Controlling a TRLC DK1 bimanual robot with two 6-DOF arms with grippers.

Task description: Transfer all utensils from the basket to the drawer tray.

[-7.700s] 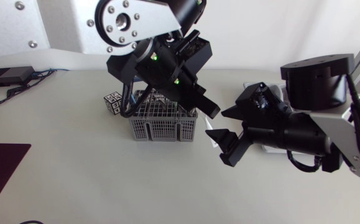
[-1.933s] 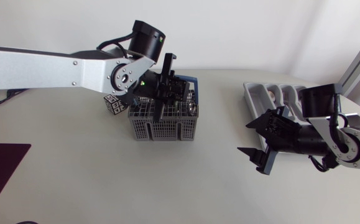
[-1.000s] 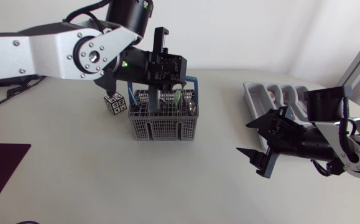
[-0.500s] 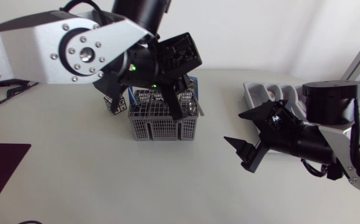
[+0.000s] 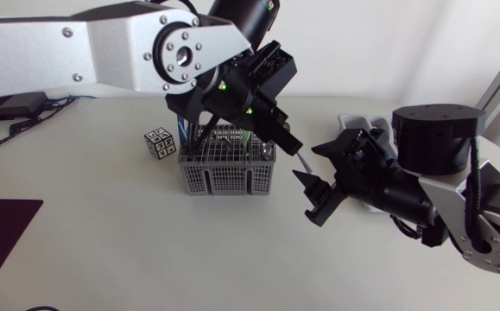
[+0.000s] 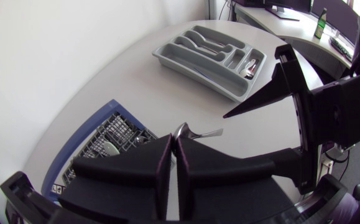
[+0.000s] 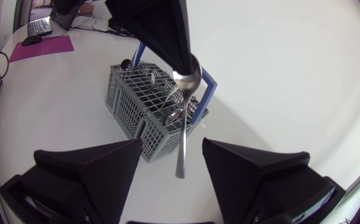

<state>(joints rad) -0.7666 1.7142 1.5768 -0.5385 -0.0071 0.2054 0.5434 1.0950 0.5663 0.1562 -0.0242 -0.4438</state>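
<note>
- Left gripper (image 6: 175, 142) pinched shiny metal spoon (image 7: 183, 121) by bowl, just beside grey mesh basket (image 5: 226, 177).
- Our right gripper (image 7: 172, 149) gaped empty; we needed it square on the handle.

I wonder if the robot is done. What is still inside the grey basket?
A few metal utensils stand in the basket. How many is unclear: the left arm covers part from above, and the mesh walls hide their lower ends. The left fingers hold one spoon.
</note>
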